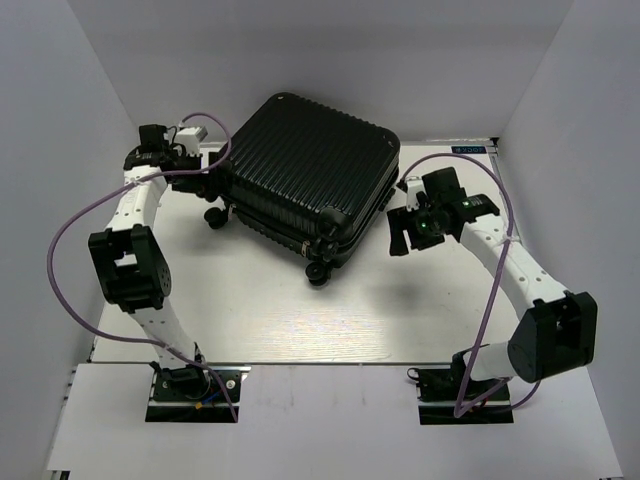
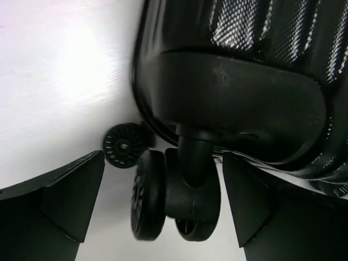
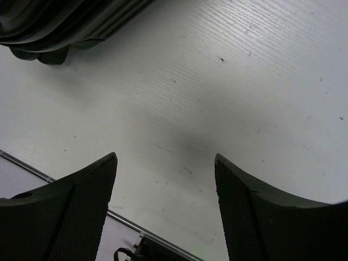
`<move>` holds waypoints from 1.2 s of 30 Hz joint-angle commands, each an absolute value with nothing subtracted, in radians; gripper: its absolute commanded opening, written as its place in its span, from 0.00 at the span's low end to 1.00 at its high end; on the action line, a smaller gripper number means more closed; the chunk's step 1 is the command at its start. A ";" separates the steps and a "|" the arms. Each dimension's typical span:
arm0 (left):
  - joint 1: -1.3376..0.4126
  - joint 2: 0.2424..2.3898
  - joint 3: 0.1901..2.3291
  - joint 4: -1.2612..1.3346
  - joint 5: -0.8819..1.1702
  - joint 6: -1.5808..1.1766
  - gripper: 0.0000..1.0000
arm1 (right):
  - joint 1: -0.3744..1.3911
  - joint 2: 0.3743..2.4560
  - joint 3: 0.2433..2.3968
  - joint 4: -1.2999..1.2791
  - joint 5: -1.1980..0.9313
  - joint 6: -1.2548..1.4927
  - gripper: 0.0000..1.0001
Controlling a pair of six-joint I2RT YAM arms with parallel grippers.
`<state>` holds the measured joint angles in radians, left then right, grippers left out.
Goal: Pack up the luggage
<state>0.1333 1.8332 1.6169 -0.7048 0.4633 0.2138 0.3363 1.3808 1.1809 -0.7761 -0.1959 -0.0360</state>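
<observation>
While the luggage (image 1: 305, 175) lies shut and flat on the table (image 1: 250, 310), with its ribbed black shell facing up, I have my two grippers at its two sides. The luggage sits in the far middle part of the table, turned at an angle, so that one corner points to the near side. Its small wheels show along the left and near edges.

My left gripper (image 1: 205, 183) is at the left corner of the luggage, well above the table. In my left wrist view the left gripper (image 2: 163, 182) has its jaws wide apart, and a double wheel (image 2: 149, 204) stands between them, under the rounded black corner of the shell. The fingers (image 2: 70, 196) do not clamp this wheel; there is a gap on each side. A second wheel (image 2: 124, 145) shows farther behind, over the bright table.

My right gripper (image 1: 402, 238) is just beside the right edge of the luggage, apart from it. Its jaws are also spread, and it holds nothing. In the right wrist view only bare table (image 3: 244, 81) lies between the fingers (image 3: 81, 217), and an edge of the luggage (image 3: 60, 22) shows in the upper left corner.
</observation>
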 commanded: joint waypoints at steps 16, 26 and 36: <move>0.060 1.509 1.217 -0.499 0.462 -0.119 0.00 | 0.403 1.218 1.017 -0.726 -0.451 -0.018 0.59; -0.251 1.178 0.835 -0.491 0.070 -0.452 0.00 | 0.492 1.244 1.023 -0.640 -0.381 0.105 0.50; -0.567 0.951 0.670 -0.486 -0.155 -0.580 0.00 | 0.477 1.272 0.995 -0.341 0.265 0.262 0.37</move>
<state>-0.5049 0.9611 0.7017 -0.3664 -0.1589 -0.5854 0.4873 1.2446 0.9661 -0.5716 0.0433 0.2203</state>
